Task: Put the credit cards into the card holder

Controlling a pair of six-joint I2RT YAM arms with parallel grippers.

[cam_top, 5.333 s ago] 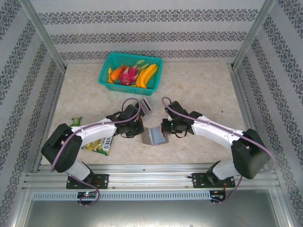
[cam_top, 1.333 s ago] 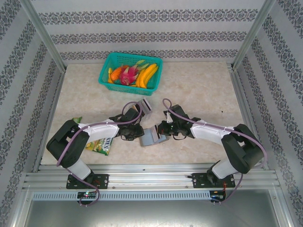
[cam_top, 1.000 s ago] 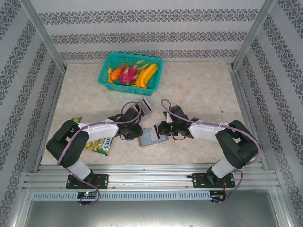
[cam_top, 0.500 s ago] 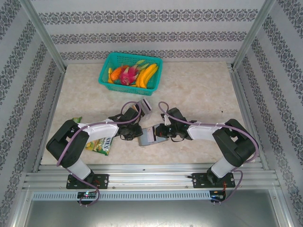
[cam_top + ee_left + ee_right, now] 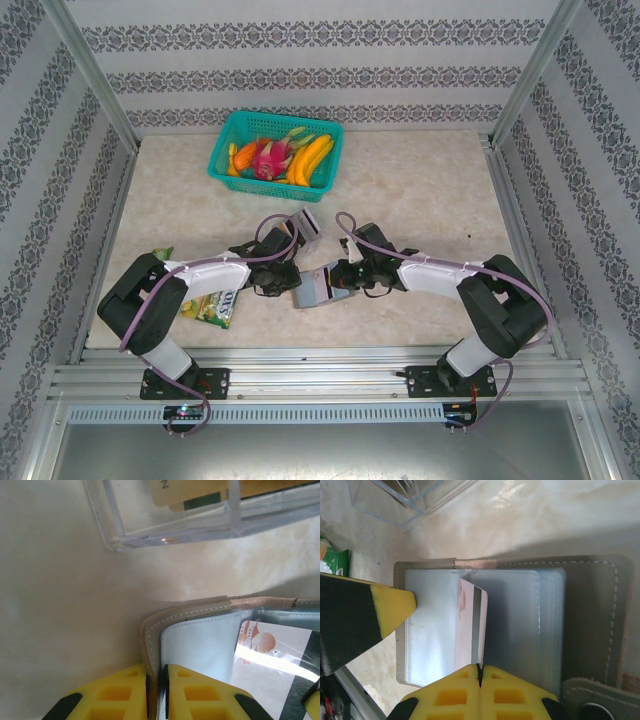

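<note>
On the pale marble tabletop point(image 5: 420, 180), my left claw point(image 5: 156, 690) pinches the edge of the card holder point(image 5: 195, 640) to hold it open. My right claw point(image 5: 480, 679), clamped on a credit card point(image 5: 471, 625), stands it over the slots just ahead.

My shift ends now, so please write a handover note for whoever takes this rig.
Left hand: shut on the card holder's cover edge, holding it open.
Right hand: shut on a white card, over the clear pockets.
More cards sit in the clear box beyond.
Done: holder open, card picked. Left: seat this card, then the rest.
</note>
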